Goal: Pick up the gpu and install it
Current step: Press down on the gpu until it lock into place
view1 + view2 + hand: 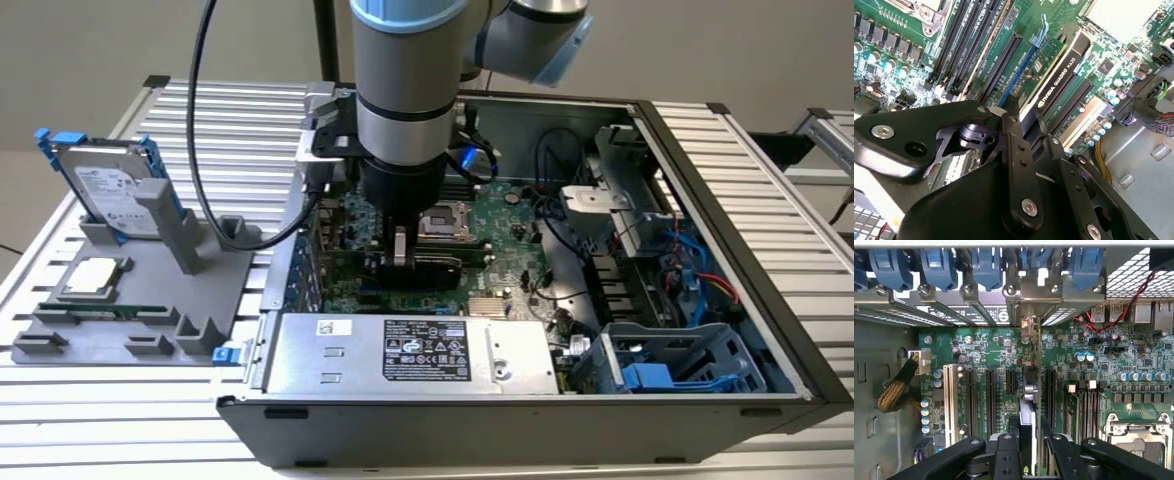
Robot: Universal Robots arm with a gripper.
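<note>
In the exterior view, your arm reaches straight down into the open computer case (747,330). The gripper (407,262) sits low over the middle of the motherboard (514,215), with the gpu (441,268) dark between its fingers, just above the board. The power supply (400,352), beside the motherboard's near edge, carries a white printed label. Its text can't be made out from here.

In the second wrist view, the gripper (1029,132) is pinched onto the top edge of the gpu (1059,75). The card stands on edge on the motherboard (899,55), in line with the long black expansion slots (1001,62). White lettering runs along the card's black shroud. I leave it unread.

In the first wrist view, the gripper (1029,440) clamps the gpu (1026,407), seen edge-on. The card's silver bracket (1029,327) reaches toward the rear slot openings at the motherboard's (1094,375) edge. You can't tell whether the card's contacts are fully home.

The risks, as I judge them:
- If the card is slightly off the slot line, pressing down could bend its edge or stress the motherboard.
- If the bracket catches the rear frame, the card may seat crooked.
- If you let go before it is down, it may tip onto the neighbouring slots.
</note>
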